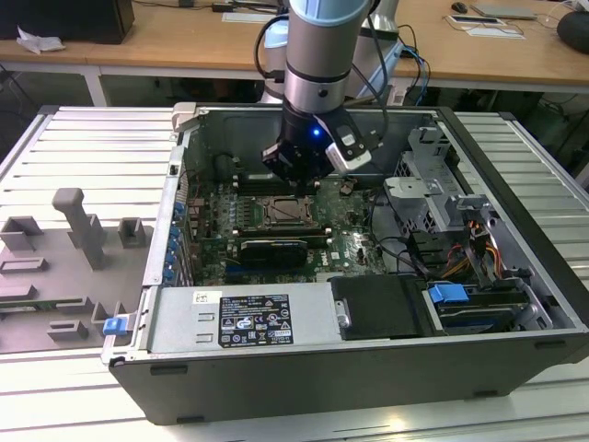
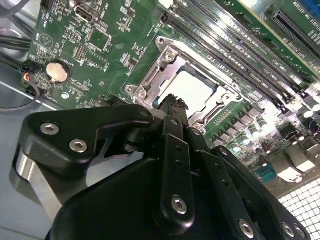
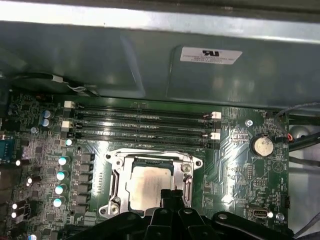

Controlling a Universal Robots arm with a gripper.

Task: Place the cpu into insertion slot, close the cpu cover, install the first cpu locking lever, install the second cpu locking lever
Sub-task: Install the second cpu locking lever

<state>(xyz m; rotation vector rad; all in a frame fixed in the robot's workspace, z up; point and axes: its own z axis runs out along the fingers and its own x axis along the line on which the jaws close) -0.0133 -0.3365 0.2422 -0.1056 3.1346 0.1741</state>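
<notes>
A: How tight is it in there?

B: The gripper (image 1: 296,175) hangs just over the insertion slot (image 1: 287,211), open air straight above. Memory slots (image 3: 140,125) run along one side, with the case wall (image 3: 150,65) rising behind them.

A: And the other sides?

B: On the exterior view's right there's a drive cage (image 1: 433,198) and cables (image 1: 396,249); the graphics card (image 1: 274,250) sits just in front.

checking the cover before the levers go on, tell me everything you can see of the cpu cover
The cpu cover is a thin frame of shiny silver metal with a large square window. It lies flat, closed over the slot on the green board, below the long memory slots. The cpu shows pale and metallic through the window. The gripper hangs right at one edge of the cover; whether it touches is unclear.
</notes>
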